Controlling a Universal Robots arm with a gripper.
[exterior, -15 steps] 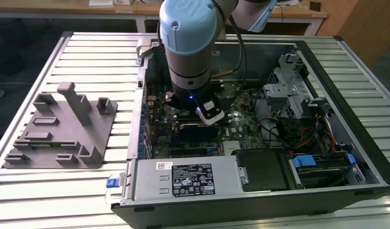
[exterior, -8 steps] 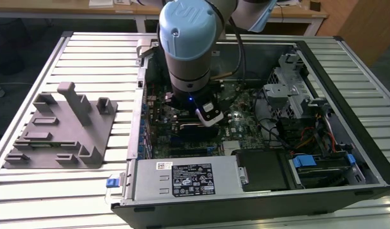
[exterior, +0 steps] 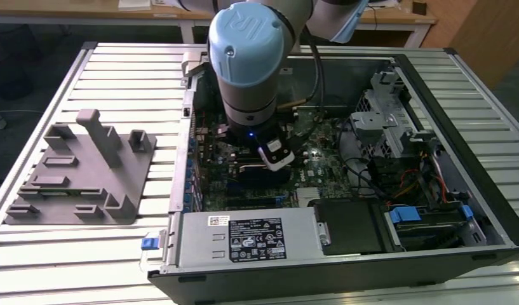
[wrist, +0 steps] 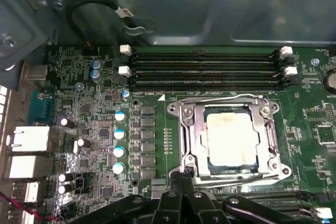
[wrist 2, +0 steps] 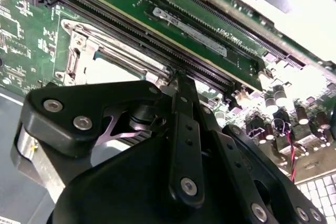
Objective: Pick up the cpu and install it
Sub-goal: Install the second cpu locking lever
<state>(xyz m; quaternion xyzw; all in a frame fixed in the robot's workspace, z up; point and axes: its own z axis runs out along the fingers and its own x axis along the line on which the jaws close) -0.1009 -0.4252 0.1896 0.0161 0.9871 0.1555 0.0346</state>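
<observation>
Grey-slatted counter (exterior: pixel 39 267) carries the open computer case (exterior: pixel 462 190), where we see the arm reach down to the green motherboard (wrist: pixel 94 108), its black hand (wrist: pixel 185 174) pinched shut and empty beside the socket frame (wrist: pixel 273 145) already holding the cpu (wrist: pixel 231 135).

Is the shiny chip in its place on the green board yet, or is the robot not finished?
Mostly done, it seems. In the first wrist view the cpu already lies flat inside the metal socket frame on the motherboard. The gripper sits at the frame's edge, not holding the chip. Whether the frame is locked down cannot be told.
</observation>
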